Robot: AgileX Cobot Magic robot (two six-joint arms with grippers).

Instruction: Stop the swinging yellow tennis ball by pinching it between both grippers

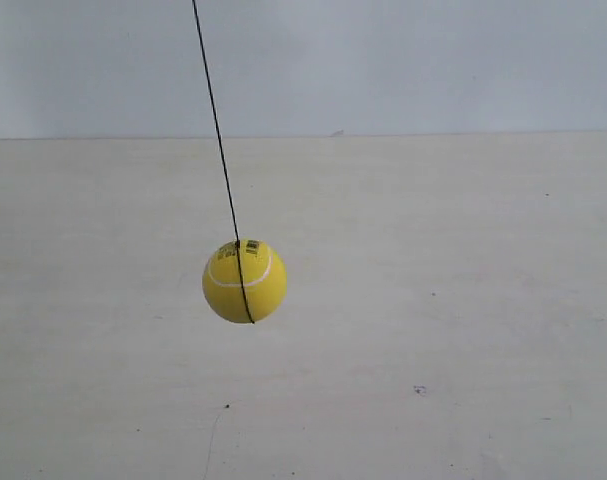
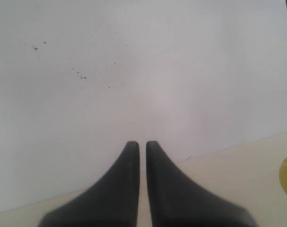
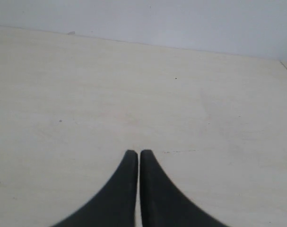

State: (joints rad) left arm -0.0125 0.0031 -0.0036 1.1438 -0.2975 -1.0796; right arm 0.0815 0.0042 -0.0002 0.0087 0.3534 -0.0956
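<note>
Exterior view: one yellow tennis ball (image 1: 244, 281) on one string (image 1: 215, 120); left gripper (image 2: 142, 144) and right gripper (image 3: 139, 152) pinched narrow, empty.

Colours and markings in the scene.
Bright yellow tennis ball (image 1: 244, 281) with a white curved seam and dark printed label; thin black string (image 1: 215, 120); cream table (image 1: 433, 350) flecked with dark specks; pale grey-white wall (image 1: 383, 60); left gripper (image 2: 142, 144) and right gripper (image 3: 139, 152) plain black.

a pale cream tabletop (image 1: 463, 300), faintly speckled, runs back to meet a plain, evenly lit white wall (image 1: 433, 60).
</note>
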